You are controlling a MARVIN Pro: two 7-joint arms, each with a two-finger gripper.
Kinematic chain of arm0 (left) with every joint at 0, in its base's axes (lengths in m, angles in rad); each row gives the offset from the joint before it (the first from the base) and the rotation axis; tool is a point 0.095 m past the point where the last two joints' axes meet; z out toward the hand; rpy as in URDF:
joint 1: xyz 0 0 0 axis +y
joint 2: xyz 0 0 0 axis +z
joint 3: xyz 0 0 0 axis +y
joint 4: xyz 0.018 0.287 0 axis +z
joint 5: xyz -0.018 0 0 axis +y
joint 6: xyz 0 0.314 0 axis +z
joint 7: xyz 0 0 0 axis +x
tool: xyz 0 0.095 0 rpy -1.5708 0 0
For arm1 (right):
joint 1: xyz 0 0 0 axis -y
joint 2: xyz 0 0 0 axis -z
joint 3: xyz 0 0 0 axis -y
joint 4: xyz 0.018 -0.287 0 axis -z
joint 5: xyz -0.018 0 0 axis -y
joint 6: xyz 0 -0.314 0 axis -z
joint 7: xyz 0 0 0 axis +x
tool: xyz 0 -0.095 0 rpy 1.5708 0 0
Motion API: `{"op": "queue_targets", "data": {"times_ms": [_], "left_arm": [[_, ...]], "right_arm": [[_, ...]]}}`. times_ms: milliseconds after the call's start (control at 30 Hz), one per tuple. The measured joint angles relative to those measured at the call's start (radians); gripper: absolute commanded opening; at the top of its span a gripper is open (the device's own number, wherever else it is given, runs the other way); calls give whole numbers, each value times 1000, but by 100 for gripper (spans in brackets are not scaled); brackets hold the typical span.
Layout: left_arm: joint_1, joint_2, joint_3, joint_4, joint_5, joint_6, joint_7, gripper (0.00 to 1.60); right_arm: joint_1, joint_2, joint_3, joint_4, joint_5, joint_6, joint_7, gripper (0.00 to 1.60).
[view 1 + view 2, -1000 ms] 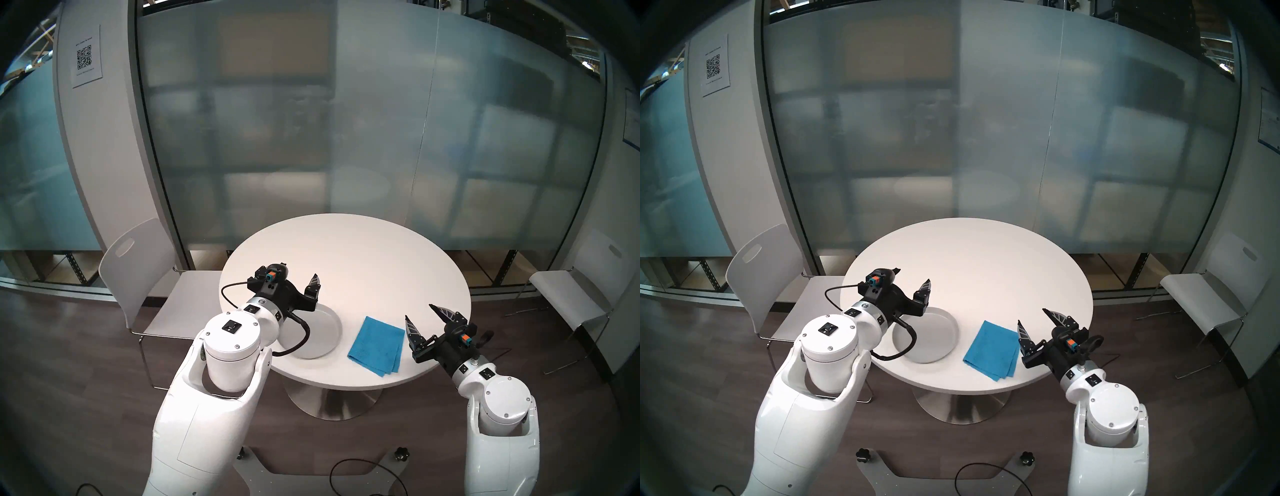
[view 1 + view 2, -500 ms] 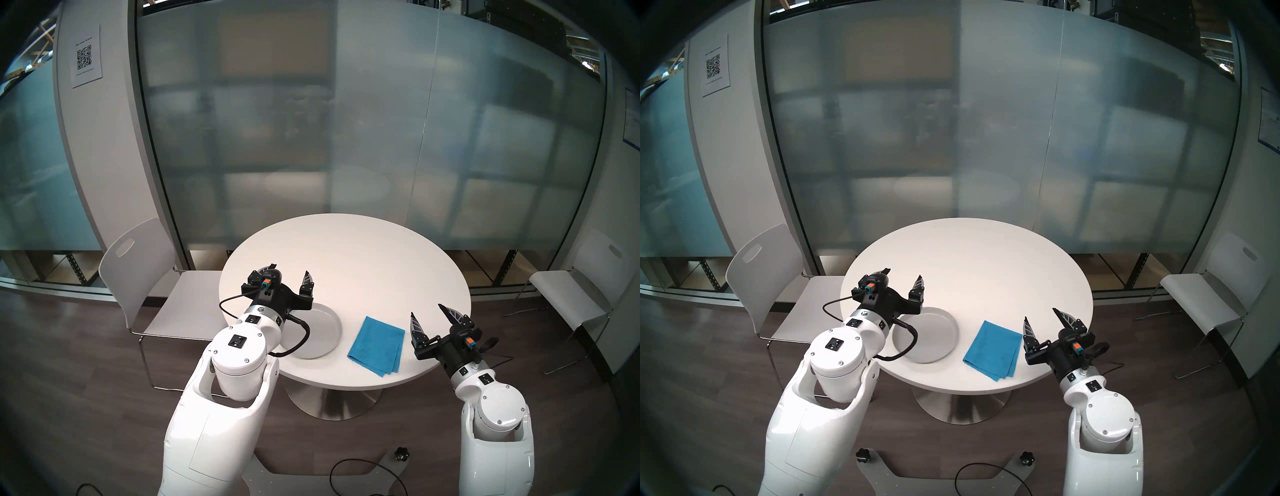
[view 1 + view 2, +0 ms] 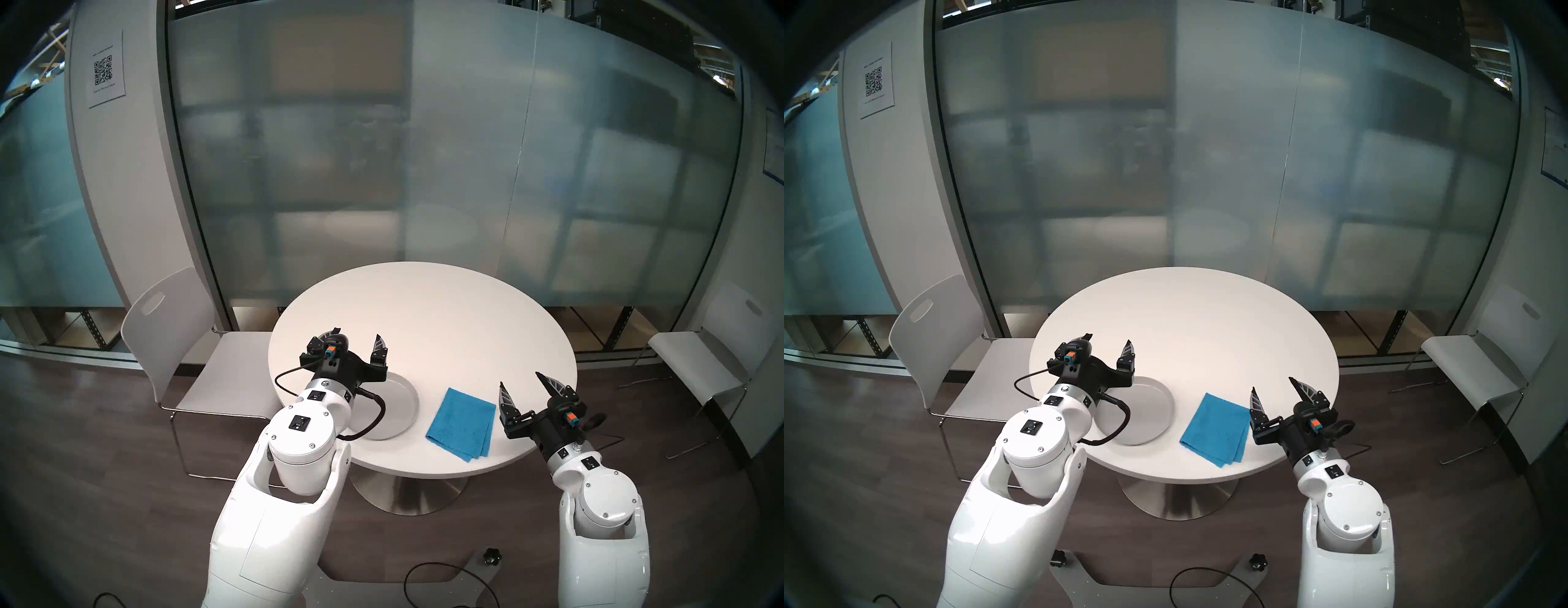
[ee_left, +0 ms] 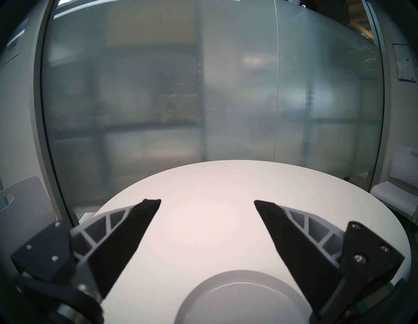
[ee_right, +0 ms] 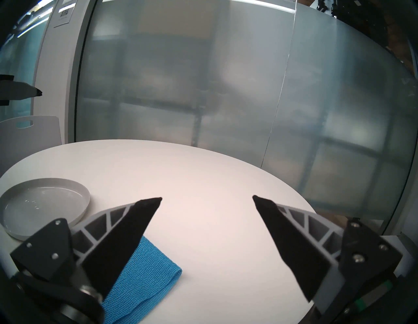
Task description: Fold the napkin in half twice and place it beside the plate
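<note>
Blue napkin [image 3: 462, 422] lies folded on white desk [image 3: 445, 322], just right of grey-white plate [image 3: 401, 407], not touching. Left pincer [image 3: 357, 337] wide, empty, above plate's far edge. Right pincer [image 3: 521, 384] wide, empty, beside napkin.

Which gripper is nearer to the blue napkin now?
Right. The right gripper hangs open just beside the napkin, at its right edge. The left gripper is open beyond the plate.

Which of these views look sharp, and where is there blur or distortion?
Head views: sharp in the middle, the blue folded cloth crisp, fisheye bending the frosted glass wall, dark rim. Left wrist view: near finger bases blurred, round grey-white plate soft. Right wrist view: cloth weave clear.
</note>
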Motion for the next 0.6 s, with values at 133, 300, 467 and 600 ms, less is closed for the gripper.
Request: {"op": "queue_targets", "data": {"times_ms": [133,300,467,600], "left_arm": [[-1,0,2,1,-3,-1,6,160],[-2,0,5,2,-4,-2,12,160],[-2,1,7,2,-5,-2,15,160],[-3,2,8,2,-6,-2,17,160]], "right_arm": [[2,2,0,1,2,0,0,160],[3,4,-1,2,4,0,0,160],[4,6,-2,3,5,0,0,160],[4,7,-2,3,6,0,0,160]]}}
